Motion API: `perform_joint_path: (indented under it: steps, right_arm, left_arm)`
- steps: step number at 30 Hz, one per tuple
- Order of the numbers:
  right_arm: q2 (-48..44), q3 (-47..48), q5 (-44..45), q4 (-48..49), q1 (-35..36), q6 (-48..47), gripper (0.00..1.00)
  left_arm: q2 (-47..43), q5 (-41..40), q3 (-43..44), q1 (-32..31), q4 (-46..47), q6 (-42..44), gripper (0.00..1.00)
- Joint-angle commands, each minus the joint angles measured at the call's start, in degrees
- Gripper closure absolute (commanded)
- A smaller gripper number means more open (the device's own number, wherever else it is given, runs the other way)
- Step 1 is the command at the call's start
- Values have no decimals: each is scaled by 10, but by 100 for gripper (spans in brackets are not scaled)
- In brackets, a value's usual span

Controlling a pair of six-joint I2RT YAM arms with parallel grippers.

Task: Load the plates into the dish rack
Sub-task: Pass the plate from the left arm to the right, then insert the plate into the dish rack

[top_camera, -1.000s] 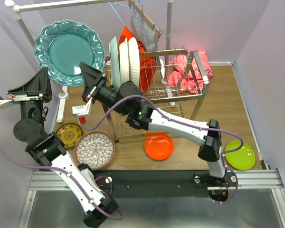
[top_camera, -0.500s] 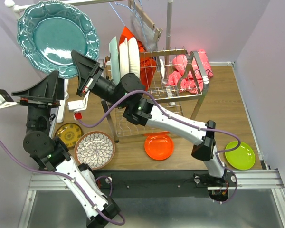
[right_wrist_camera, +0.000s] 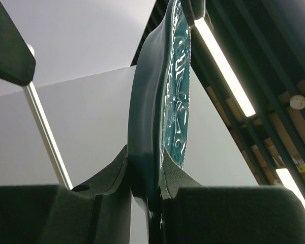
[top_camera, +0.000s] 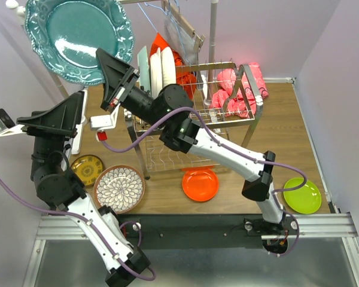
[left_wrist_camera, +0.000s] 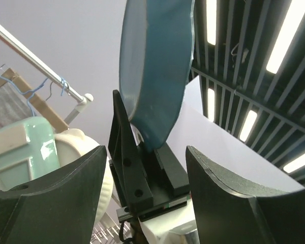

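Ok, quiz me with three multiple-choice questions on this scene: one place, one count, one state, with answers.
1. Where on the wooden table does the lime green round plate lie? A near right; B far left; C centre.
2. How many plates lie flat on it? A two; B four; C six.
3. The right hand is: A open, empty; B shut on the scalloped teal plate; C unseen.
Answers: A, it sits at the near right corner; B, small yellow plate, floral plate, orange plate, lime one; B, fingers pinch its rim.

Glossy teal plate (top_camera: 72,33); chrome wire dish rack (top_camera: 206,98)
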Motion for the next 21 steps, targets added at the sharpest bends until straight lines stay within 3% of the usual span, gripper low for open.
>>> perform_joint_path:
  steps: [1,5,12,16,21]
  right_arm:
    - [-58,34,2,70,-14,-9,99]
    - [-66,44,4,73,-18,-11,99]
    - [-96,73,17,58,-25,1,99]
    - [-143,49,59,53,-35,38,99]
    - [-209,1,121,37,-44,101,99]
  left_arm:
    - [25,28,34,-4,87,-67,28]
    - [36,33,49,-4,107,-76,28]
    - [31,65,9,-4,85,-5,28]
    - [43,87,30,-4,-74,147,28]
    - [117,56,226,-3,-353,489,28]
